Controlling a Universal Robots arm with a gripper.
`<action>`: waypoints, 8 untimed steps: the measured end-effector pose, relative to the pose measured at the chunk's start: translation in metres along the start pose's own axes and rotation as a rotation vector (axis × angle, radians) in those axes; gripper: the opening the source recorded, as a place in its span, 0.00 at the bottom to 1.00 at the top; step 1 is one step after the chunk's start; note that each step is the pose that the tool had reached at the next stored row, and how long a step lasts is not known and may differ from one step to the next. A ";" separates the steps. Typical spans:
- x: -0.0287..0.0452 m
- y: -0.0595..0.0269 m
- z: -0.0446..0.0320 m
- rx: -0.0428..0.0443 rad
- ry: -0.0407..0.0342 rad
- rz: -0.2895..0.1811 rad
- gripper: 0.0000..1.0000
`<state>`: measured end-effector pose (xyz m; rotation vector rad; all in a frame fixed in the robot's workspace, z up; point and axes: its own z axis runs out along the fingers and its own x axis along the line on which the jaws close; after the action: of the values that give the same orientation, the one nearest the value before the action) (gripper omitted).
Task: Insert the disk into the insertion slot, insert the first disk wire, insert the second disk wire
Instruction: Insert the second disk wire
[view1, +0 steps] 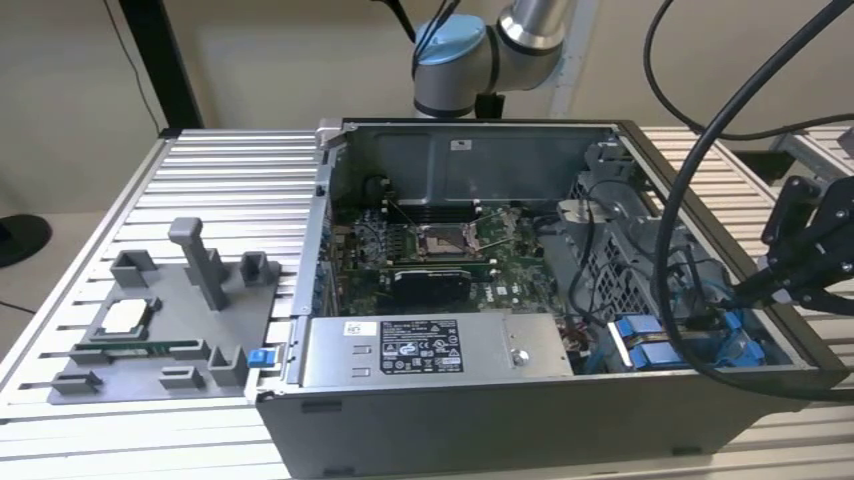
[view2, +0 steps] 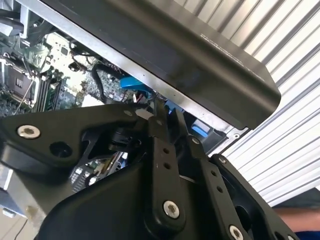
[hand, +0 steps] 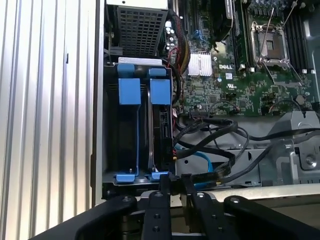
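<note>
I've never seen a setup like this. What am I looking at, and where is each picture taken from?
It's a robot arm working on an open computer case that sits on a ribbed metal table. One picture looks on from outside; the other two come from cameras at the arm's wrist, just behind its gripper. Beside the case lies a grey parts tray. The gripper hangs by the drive bay, where a blue-framed disk stands. Whether it holds anything can't be seen.

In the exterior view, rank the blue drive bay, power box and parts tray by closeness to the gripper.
1. Blue drive bay, right beside the gripper.
2. Power box, further toward the exterior view's left.
3. Parts tray, outside the case, farthest left.
</note>
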<state>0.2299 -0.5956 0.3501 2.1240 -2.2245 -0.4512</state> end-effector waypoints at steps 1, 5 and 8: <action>0.0000 0.0000 0.0000 0.0000 0.0000 0.000 0.00; 0.0000 0.0000 -0.0001 0.0000 -0.0001 0.000 0.00; 0.0001 0.0000 -0.0001 0.0000 -0.0001 0.000 0.00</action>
<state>0.2299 -0.5956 0.3501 2.1240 -2.2247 -0.4513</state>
